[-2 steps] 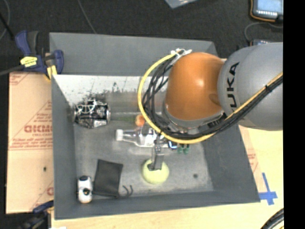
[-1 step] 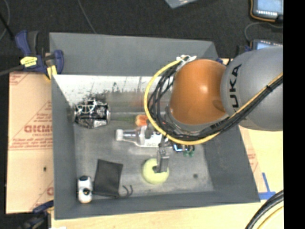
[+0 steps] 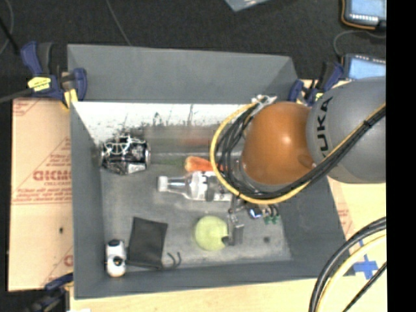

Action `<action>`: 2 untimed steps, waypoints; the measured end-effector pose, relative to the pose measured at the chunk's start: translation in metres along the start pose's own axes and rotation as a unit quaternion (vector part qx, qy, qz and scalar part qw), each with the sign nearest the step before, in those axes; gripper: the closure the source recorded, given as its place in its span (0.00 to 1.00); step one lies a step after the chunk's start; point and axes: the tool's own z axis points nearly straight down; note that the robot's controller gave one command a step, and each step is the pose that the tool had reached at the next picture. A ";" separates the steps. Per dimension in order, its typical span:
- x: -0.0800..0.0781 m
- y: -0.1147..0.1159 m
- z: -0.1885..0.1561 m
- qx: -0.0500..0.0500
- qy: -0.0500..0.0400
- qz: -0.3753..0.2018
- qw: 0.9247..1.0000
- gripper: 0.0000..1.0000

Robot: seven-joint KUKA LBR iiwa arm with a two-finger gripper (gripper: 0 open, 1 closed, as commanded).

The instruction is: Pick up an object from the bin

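Green ball (image 3: 209, 233) lies on the grey bin (image 3: 299, 239) floor, just beside the gripper (image 3: 233, 231).
Open or closed, I cannot tell; clear bottle (image 3: 187, 186) just beyond it, black pouch (image 3: 146, 241) past the ball.

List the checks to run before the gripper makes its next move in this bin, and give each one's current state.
1. Target close by: ok. The gripper sits at the right edge of the green ball.
2. Gripper centred over the ball: not ok. It is off to the ball's right side.
3. Gripper touching the ball: cannot tell.
4. Ball free of neighbours: ok. The clear bottle lies apart, further back, and the black pouch lies apart to the left.
5. Room to the bin's front wall: ok. Bare floor lies between it and the gripper.
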 end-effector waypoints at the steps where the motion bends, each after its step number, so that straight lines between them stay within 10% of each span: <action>1: 0.001 -0.008 0.012 0.000 0.001 -0.008 1.000 0.00; 2: 0.008 -0.004 0.013 -0.001 0.005 -0.055 0.998 0.00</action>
